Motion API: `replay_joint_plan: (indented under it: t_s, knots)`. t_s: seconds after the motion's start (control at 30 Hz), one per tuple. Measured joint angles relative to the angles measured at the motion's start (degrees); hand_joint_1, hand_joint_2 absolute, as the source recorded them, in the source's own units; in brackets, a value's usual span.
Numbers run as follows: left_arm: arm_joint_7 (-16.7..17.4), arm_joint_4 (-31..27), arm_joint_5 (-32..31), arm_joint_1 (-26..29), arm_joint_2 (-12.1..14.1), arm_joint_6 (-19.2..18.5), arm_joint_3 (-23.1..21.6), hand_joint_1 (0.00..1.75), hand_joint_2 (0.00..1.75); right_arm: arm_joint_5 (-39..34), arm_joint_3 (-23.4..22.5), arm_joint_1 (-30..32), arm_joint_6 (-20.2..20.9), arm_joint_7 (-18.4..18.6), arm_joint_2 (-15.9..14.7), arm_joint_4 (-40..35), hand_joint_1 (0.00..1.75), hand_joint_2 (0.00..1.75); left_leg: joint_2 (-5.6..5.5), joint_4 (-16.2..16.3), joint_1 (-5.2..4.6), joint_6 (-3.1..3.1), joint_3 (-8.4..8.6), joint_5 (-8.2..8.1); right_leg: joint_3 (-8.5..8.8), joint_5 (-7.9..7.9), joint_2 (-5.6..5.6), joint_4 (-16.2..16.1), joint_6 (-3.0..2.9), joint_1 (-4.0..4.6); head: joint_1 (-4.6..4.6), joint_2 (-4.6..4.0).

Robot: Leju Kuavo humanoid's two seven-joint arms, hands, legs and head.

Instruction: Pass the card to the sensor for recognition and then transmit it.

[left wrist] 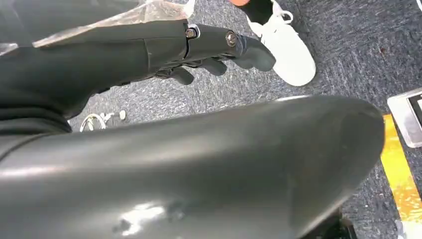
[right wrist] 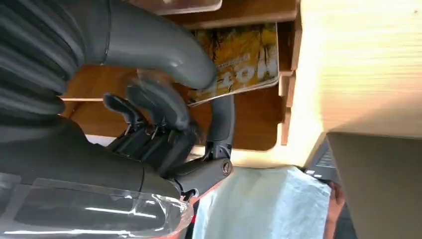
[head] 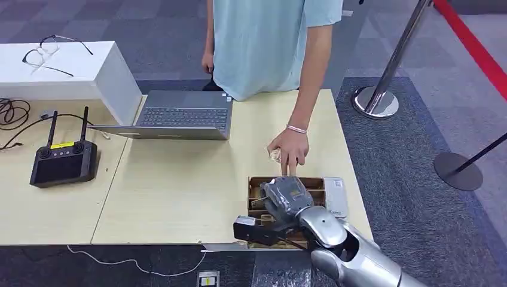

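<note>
A yellow printed card (right wrist: 244, 55) lies tilted in a compartment of the wooden box (head: 258, 186) at the table's near right edge. My right hand (head: 286, 196) reaches down into that box. In the right wrist view its thumb (right wrist: 164, 55) lies over one corner of the card and a dark finger (right wrist: 222, 119) meets the card's edge from the other side, pinching it. A white flat sensor (head: 336, 196) lies just right of the box. My left hand (left wrist: 214, 50) hangs beside my body over the carpet, its fingers loosely apart and holding nothing.
A person in a light blue shirt stands across the table, one hand (head: 289, 149) resting on the box's far rim. An open laptop (head: 179, 116), a black remote controller (head: 63, 161) and a white box with glasses (head: 42, 54) lie to the left. Stanchion bases (head: 375, 101) stand right.
</note>
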Motion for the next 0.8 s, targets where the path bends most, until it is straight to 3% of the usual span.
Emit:
replay_joint_plan:
  t_s: [0.3,0.8]
  knots:
    - [-0.2,0.0,-0.3,0.0,0.0,0.0,0.0,0.0,0.0,0.4,-0.5,-1.1,-1.6,-0.3,0.1,-0.4,1.75,1.75,0.01,0.0,0.0,0.0,-0.01,0.0,-0.01,0.0,0.0,0.0,-0.01,0.0,0.0,0.0]
    - [-1.5,0.0,-0.7,-0.1,-0.3,0.0,0.0,0.0,0.0,1.3,-1.4,-10.9,-1.0,0.7,0.3,-2.8,1.75,1.75,-0.01,0.0,0.0,0.0,-0.12,0.01,-0.13,0.01,0.0,0.0,-0.01,0.0,0.0,0.0]
